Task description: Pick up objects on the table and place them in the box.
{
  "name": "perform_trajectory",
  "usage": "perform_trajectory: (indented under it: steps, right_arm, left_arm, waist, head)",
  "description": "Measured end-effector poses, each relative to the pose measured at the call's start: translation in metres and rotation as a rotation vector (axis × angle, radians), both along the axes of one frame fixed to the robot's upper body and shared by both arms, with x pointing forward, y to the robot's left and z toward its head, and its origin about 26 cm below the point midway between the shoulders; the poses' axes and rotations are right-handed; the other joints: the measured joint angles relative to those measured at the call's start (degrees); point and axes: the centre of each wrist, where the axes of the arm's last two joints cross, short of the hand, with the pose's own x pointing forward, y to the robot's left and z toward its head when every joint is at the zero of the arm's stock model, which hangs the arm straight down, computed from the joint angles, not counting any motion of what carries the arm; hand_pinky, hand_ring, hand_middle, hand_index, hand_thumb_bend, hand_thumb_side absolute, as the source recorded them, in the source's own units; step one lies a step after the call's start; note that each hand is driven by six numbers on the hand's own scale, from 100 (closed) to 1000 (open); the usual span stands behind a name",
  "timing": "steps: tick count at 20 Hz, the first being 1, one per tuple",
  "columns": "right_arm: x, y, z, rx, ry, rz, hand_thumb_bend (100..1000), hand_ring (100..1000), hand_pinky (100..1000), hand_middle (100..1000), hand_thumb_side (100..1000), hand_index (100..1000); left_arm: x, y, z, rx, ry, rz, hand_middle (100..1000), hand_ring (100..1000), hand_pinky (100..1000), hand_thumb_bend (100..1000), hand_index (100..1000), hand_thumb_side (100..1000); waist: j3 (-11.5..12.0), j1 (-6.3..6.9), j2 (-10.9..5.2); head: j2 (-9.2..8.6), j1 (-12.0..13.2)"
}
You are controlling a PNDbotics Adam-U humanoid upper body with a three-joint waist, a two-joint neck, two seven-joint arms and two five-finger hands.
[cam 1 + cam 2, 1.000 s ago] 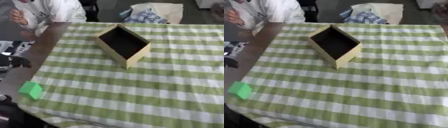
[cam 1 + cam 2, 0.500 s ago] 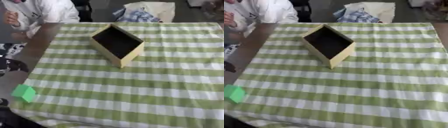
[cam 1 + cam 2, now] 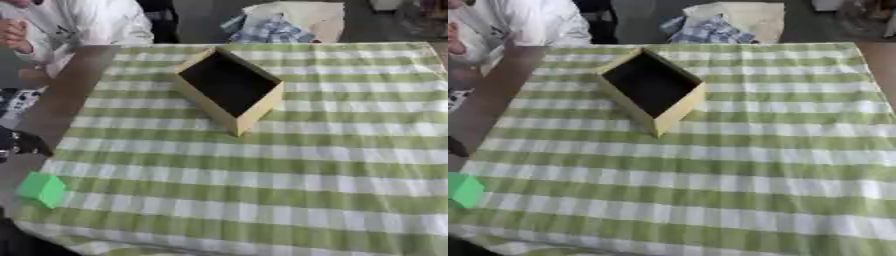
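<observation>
While my left gripper shows at the left edge, the box (image 3: 229,89) sits open, a seemingly cube-shaped green block (image 3: 41,189) well apart.

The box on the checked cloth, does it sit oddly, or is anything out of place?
The box sits turned at an angle to the cloth's stripes, and looks empty. The green block lies far off at the cloth's near left edge. Nothing looks spilled or damaged.
</observation>
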Motion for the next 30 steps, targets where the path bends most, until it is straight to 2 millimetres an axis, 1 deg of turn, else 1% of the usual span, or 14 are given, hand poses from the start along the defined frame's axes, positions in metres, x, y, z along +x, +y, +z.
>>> perform_trajectory:
  steps: [5, 11, 18, 22, 23, 24, 27, 28, 29, 30]
  right_arm:
    - [0.000, 0.000, -0.001, 0.004, 0.001, -0.001, 100, 743, 566, 701, 1000, 899]
    - [0.000, 0.000, -0.002, 0.015, 0.007, 0.004, 100, 742, 563, 699, 1000, 900]
    - [0.000, 0.000, -0.003, 0.016, 0.011, 0.004, 100, 742, 562, 697, 1000, 900]
    - [0.000, 0.000, -0.003, 0.018, 0.012, 0.004, 100, 741, 560, 695, 1000, 901]
    - [0.000, 0.000, -0.003, 0.018, 0.014, 0.004, 100, 741, 559, 695, 1000, 901]
    - [0.000, 0.000, -0.004, 0.019, 0.016, 0.003, 100, 741, 559, 695, 1000, 901]
    - [0.000, 0.000, -0.004, 0.023, 0.017, 0.004, 100, 741, 560, 694, 1000, 901]
    - [0.000, 0.001, -0.004, 0.025, 0.017, 0.005, 100, 741, 560, 694, 1000, 901]
    - [0.000, 0.001, -0.005, 0.028, 0.017, 0.006, 100, 741, 560, 694, 1000, 901]
    - [0.000, 0.001, -0.005, 0.029, 0.017, 0.007, 100, 742, 559, 694, 1000, 901]
  left_arm:
    - [0.002, 0.007, -0.014, -0.032, 0.008, 0.038, 882, 874, 873, 665, 956, 247]
    - [0.003, 0.011, -0.025, -0.056, 0.003, 0.062, 881, 874, 867, 644, 953, 241]
    - [0.006, 0.017, -0.031, -0.060, 0.011, 0.089, 877, 871, 853, 638, 947, 233]
    - [0.008, 0.019, -0.034, -0.069, 0.007, 0.095, 861, 857, 821, 601, 934, 215]
    - [0.009, 0.018, -0.035, -0.075, 0.004, 0.096, 837, 844, 799, 586, 916, 206]
    - [0.009, 0.018, -0.037, -0.081, 0.001, 0.096, 833, 841, 795, 583, 913, 205]
    - [0.010, 0.018, -0.041, -0.096, -0.007, 0.091, 744, 778, 723, 550, 856, 202]
    - [0.010, 0.018, -0.041, -0.096, -0.007, 0.089, 738, 772, 717, 547, 852, 202]
    - [0.010, 0.018, -0.042, -0.099, -0.006, 0.087, 674, 729, 672, 516, 810, 192]
    - [0.011, 0.018, -0.043, -0.102, -0.005, 0.087, 652, 709, 654, 505, 794, 187]
  waist:
    - [-0.13, -0.28, 0.12]
    - [-0.23, -0.36, 0.29]
    - [-0.46, -0.54, 0.43]
    - [-0.53, -0.54, 0.45]
    - [-0.57, -0.54, 0.46]
    - [-0.65, -0.55, 0.50]
    - [-0.81, -0.57, 0.59]
    - [-0.81, -0.57, 0.60]
    - [-0.82, -0.57, 0.60]
    - [-0.84, -0.57, 0.60]
  head:
    - [0.00, 0.10]
    - [0.00, 0.34]
    - [0.00, 0.56]
    - [0.00, 0.78]
    - [0.00, 0.85]
    - [0.00, 0.93]
    - [0.00, 0.99]
    - [0.00, 1.00]
    - [0.00, 1.01]
    - [0.00, 1.02]
